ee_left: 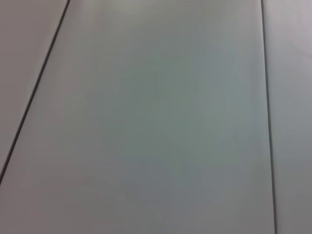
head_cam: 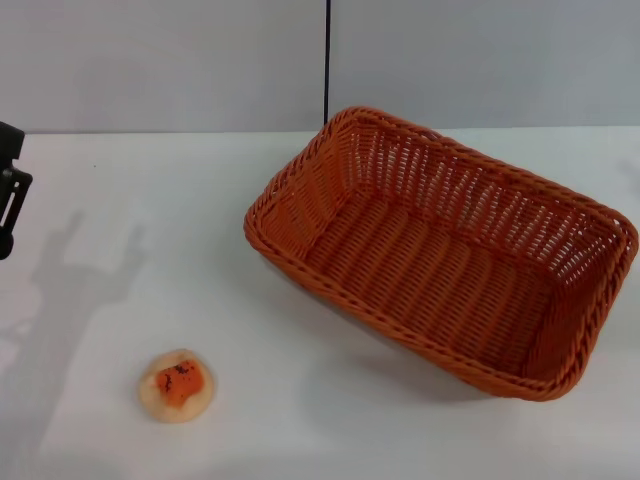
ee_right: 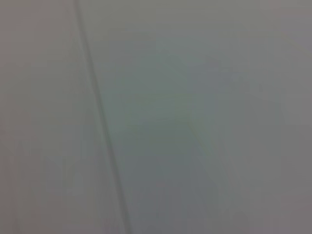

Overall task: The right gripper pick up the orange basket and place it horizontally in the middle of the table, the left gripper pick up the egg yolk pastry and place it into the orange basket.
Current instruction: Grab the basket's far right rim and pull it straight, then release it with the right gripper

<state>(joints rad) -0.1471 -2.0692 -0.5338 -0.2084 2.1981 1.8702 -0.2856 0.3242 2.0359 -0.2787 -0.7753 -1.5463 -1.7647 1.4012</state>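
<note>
The orange basket [head_cam: 445, 250] lies on the white table [head_cam: 150, 200], right of centre and turned at an angle, with nothing inside it. Near the front left, the egg yolk pastry [head_cam: 177, 384] rests on the tabletop, well apart from the basket. Only a black piece of my left gripper [head_cam: 10, 190] pokes in at the left edge of the head view, raised above the table far from the pastry. My right gripper is out of view. Both wrist views hold only plain grey wall panels with dark seams.
A grey wall with a vertical dark seam [head_cam: 327, 60] stands behind the table. The left arm's shadow [head_cam: 70, 280] falls on the tabletop at the left. Bare white surface stretches between pastry and basket.
</note>
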